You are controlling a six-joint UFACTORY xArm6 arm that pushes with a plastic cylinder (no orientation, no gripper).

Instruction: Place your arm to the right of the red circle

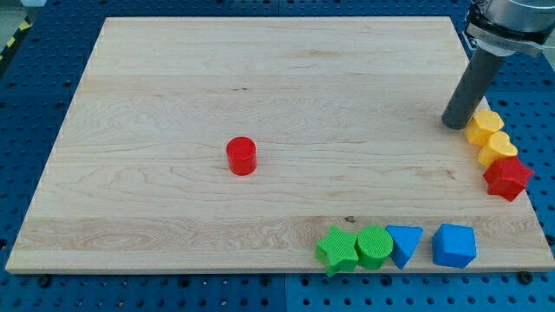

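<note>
The red circle point(242, 156) stands alone, far to the view's left of my tip point(454, 124), so nothing blocks the way. My tip is a bare rod holding nothing, just beside the yellow block point(490, 137).
</note>
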